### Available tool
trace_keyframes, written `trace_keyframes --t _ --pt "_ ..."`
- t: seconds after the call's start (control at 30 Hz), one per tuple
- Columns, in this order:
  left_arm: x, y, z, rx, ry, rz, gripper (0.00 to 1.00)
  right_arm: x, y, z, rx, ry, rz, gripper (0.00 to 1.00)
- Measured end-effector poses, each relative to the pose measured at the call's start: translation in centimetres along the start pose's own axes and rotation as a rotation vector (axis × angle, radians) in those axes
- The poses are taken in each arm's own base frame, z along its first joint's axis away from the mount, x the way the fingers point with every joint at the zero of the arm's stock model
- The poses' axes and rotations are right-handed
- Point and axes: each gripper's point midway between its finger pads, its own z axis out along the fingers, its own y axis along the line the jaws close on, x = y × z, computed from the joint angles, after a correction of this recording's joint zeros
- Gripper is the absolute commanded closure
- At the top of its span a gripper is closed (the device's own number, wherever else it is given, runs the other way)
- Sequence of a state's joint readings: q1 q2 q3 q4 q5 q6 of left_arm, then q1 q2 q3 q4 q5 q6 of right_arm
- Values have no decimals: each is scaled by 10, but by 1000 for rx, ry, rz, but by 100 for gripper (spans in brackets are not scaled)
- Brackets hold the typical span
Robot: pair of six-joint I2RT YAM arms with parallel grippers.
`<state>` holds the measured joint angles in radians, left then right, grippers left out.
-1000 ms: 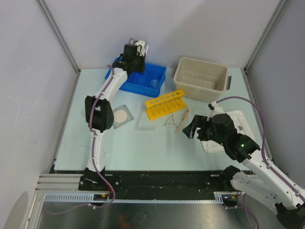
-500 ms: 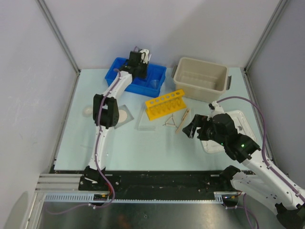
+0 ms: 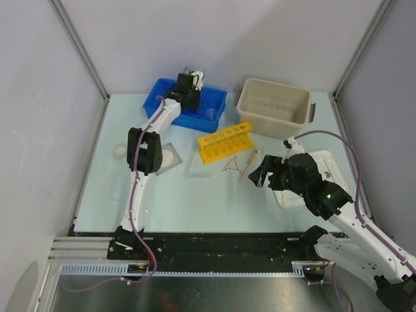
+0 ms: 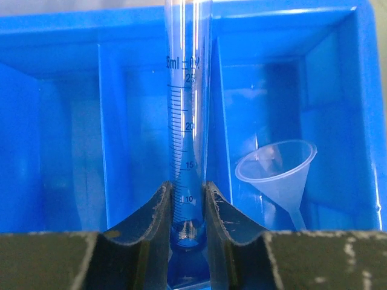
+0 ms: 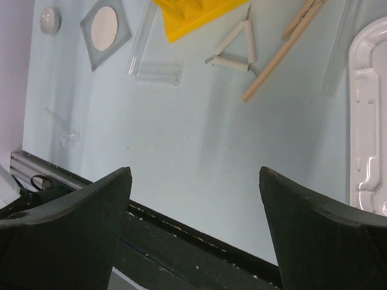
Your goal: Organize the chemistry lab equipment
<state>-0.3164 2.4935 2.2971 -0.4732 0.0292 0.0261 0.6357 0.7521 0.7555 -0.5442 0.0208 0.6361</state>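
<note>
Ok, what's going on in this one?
The left gripper is shut on a clear graduated cylinder, held over the blue divided bin, where a clear funnel already lies in one compartment. The right gripper hangs open and empty above the table, near the wooden clamp stick and wire triangle; the yellow rack lies there too.

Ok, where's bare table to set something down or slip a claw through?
Widest bare table is the near strip, between the gauze square, the yellow rack and the front rail; a small clear piece lies at its left end. Crowded: wire triangle, wooden clamp and white lid by the right claw.
</note>
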Motion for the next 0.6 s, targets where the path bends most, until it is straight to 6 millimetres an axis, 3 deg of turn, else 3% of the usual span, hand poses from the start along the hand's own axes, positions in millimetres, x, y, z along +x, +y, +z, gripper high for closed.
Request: trace_keyframes --t 0.33,0.6 --pt "17 3 6 -19 32 0 61 -5 -6 1 19 -14 12 9" --pt "34 3 10 -20 68 -2 63 -7 -10 2 33 -19 13 9"
